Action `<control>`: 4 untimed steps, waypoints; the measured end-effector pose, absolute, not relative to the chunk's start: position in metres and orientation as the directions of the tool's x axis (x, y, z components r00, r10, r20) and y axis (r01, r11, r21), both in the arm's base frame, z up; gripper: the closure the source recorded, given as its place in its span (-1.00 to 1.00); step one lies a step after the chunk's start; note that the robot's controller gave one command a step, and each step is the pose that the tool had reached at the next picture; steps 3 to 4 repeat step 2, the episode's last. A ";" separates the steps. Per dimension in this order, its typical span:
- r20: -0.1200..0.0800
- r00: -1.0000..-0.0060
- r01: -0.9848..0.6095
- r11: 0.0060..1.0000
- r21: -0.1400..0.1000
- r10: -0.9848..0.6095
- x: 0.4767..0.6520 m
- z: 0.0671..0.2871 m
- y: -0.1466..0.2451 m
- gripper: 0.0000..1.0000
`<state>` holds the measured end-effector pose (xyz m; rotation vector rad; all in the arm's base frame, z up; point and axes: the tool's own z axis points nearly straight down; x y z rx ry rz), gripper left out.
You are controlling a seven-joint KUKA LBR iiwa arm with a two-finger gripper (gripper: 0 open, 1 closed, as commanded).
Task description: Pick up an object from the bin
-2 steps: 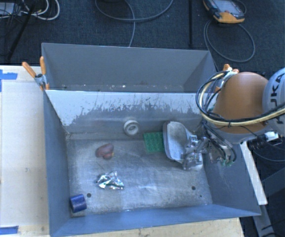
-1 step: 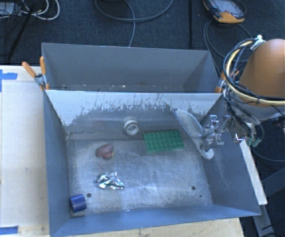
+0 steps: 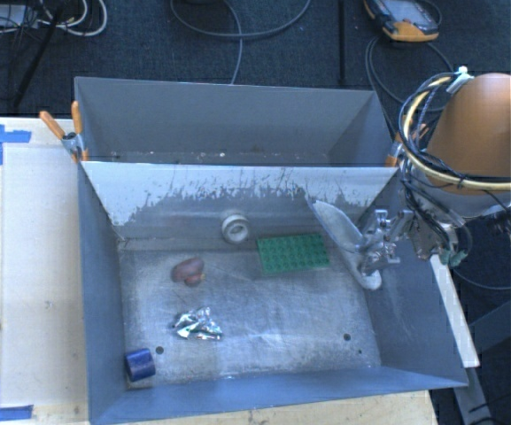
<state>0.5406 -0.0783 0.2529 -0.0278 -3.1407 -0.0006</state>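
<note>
Grey metal bin (image 3: pixel 237 149), as you are seeing it from above. The arm is reaching in across the right edge, with its orange cover (image 3: pixel 476 122) and looped cables (image 3: pixel 414 153) hanging over the right rim. The gripper (image 3: pixel 381 244) is sitting low against the right wall, roughly midway between the far and near edges. You cannot tell whether it is spread or pressed together, because its metal parts are overlapping one another from this angle.

A pale grey spoon-shaped piece (image 3: pixel 336 222) is lying slantwise just beside the gripper and partly under it. Its narrow end is pointing toward the far wall and its rounded end is lying toward the near edge. You cannot tell whether the gripper is touching it.

Other contents, which you are finding well apart from one another on the bin floor:
- A green studded plate (image 3: pixel 292 253) is lying flat just left of the spoon-shaped piece.
- A pale ring (image 3: pixel 235 228) is resting near the foot of the far wall.
- A brownish-pink lump (image 3: pixel 189 271) is sitting left of centre.
- A crumpled scrap of silver foil (image 3: pixel 197 324) is lying toward the near edge.
- A small blue cylinder (image 3: pixel 139 364) is lying in the near left corner.
</note>
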 end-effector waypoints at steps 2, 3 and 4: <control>-0.001 -0.947 -0.323 0.947 -0.002 -0.323 0.482 0.320 -0.116 1.00; -0.001 -0.947 -0.323 0.947 -0.002 -0.323 0.482 0.320 -0.116 1.00; -0.001 -0.947 -0.323 0.947 -0.002 -0.323 0.482 0.320 -0.116 1.00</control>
